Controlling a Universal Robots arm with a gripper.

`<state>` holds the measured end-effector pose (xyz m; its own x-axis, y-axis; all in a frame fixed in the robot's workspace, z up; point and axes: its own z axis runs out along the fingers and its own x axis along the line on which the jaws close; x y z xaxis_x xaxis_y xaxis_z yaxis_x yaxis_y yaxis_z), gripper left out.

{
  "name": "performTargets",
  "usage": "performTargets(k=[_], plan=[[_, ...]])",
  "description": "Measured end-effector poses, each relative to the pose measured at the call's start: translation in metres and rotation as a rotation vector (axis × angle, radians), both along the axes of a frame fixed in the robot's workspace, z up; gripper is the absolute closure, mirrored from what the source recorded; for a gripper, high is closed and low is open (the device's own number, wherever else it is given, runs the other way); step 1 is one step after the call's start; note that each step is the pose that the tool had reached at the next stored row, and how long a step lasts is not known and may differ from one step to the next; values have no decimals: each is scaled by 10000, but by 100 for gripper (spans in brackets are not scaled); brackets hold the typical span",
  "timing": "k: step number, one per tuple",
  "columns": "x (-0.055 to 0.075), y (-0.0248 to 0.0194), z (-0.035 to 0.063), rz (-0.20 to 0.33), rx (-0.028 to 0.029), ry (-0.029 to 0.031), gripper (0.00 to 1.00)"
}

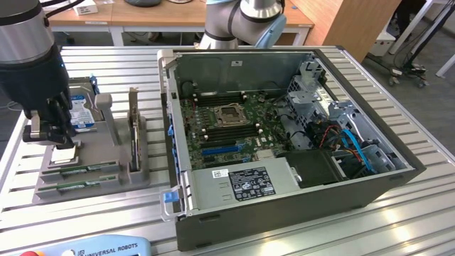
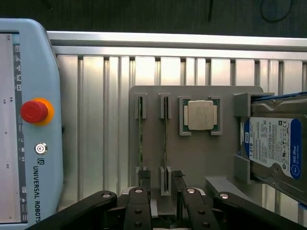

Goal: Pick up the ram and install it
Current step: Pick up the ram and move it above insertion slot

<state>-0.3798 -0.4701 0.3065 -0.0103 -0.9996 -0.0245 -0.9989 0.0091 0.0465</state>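
The black tool (image 2: 161, 191) is hanging part open, holding nothing. A long thin green ram stick (image 2: 165, 129) in the grey plastic holder (image 2: 192, 158) is lying beneath, between its fingers.

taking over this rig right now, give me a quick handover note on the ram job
Gripper: fingers open, holding nothing, hovering over the grey holder that sits beside the computer case.
Ram: two sticks, both seated in holder slots. The first stick is the outer one; the second stick is next to the processor. The gripper lines up with the end of the second stick; it is not touching it.
Done: gripper brought over the holder, nothing more.
Left: no stick picked up yet, none installed in the case.
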Motion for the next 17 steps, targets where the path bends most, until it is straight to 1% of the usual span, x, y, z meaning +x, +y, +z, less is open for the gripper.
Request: performTargets(k=[11,14,17], plan=[[0,-1,-134,0,0,-12,69],[0,-2,-193,0,0,-17,69],[0,-3,-226,0,0,-21,69]])
